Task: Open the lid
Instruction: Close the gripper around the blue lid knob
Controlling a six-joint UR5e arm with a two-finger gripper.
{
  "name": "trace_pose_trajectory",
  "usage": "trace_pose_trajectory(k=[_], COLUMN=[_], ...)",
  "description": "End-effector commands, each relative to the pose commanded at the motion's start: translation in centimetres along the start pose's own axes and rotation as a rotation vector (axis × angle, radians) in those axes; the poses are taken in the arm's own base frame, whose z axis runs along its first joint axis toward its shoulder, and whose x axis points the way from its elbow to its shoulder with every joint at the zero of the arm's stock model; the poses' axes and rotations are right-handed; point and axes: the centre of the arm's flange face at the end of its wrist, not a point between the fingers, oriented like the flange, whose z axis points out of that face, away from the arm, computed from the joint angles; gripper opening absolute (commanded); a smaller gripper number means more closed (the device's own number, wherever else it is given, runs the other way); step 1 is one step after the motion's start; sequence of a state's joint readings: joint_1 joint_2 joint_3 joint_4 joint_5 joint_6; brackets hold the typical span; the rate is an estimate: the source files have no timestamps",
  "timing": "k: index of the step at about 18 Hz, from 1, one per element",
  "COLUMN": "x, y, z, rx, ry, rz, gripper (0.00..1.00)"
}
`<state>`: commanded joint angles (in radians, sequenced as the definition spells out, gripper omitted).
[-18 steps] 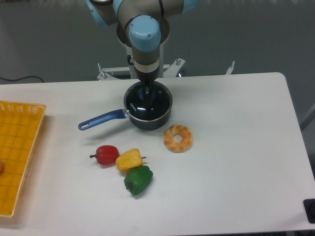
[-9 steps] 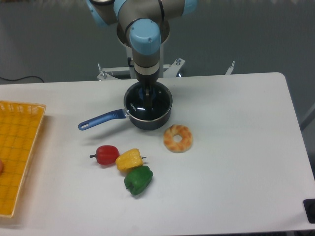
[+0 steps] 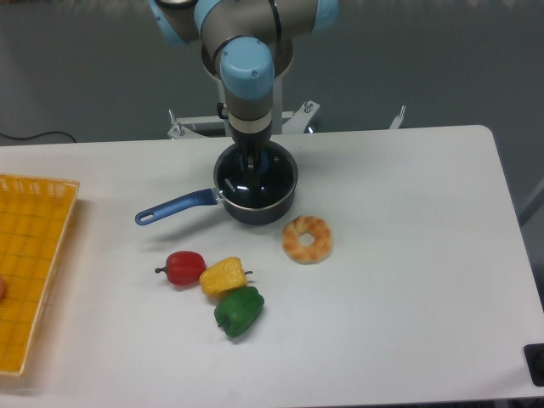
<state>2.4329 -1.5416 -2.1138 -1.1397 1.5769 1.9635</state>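
Over lid (image 3: 255, 177), jaws (knob hidden) unclear

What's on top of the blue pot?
A clear glass lid sits on the saucepan. The gripper comes down over its middle, hiding the knob. Inside just looks dark.

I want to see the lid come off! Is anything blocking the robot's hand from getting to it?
No, nothing visible is in the way. The gripper is right over the middle of the lid, which sits on the saucepan. The doughnut and peppers lie on the table, away from it.
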Motion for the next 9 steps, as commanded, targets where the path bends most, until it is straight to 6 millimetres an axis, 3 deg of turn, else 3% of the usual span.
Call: trace_pose_trajectory(k=[9], x=[-0.17], y=[0.05], z=[0.23], rx=[0.003], ry=[0.004], rz=[0.008], gripper=[0.97])
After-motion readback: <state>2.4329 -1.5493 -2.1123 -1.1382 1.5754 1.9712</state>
